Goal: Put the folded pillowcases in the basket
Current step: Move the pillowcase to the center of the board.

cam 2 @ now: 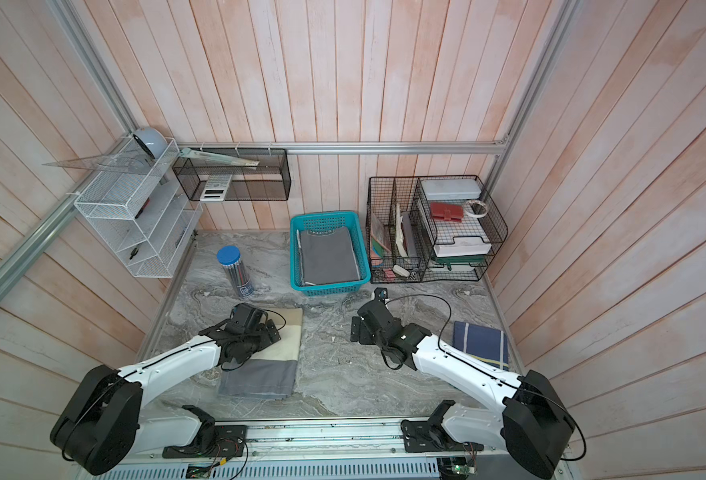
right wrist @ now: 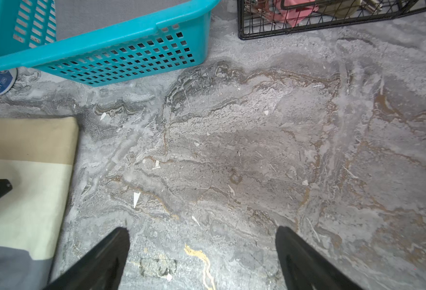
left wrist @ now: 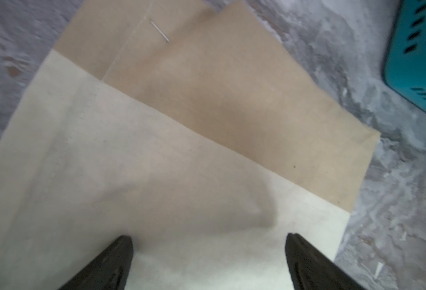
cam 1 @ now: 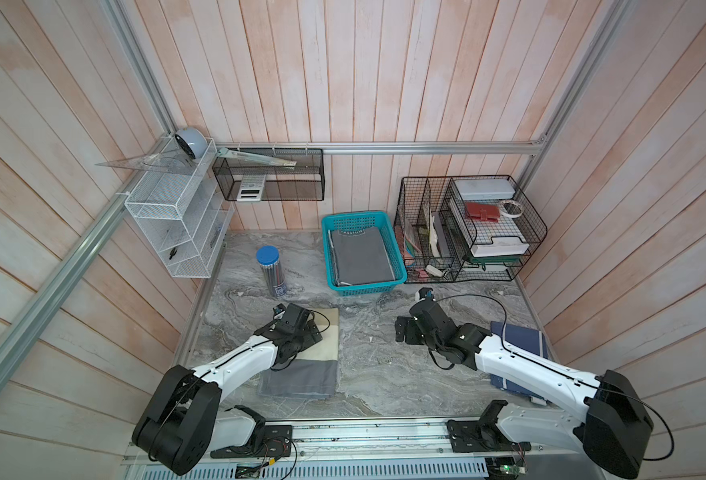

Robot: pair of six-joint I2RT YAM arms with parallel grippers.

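Whitewashed pinkish plank walls (cam 1: 384, 75) on three sides, aluminium frame rails (cam 1: 426, 147), grey marble-patterned surface (cam 1: 368, 365), white mesh shelf (cam 1: 164, 208) and black wire shelf (cam 1: 293, 192) wall-mounted, even diffuse lighting

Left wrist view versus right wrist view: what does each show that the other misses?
Left wrist only: a stitched seam and short pale thread on the tan band of the pillowcase. Right wrist only: the right gripper, jaws open over bare table; the black wire organizer; grey cloth inside the basket; the pillowcase's grey band. Both: pillowcase, basket, table.
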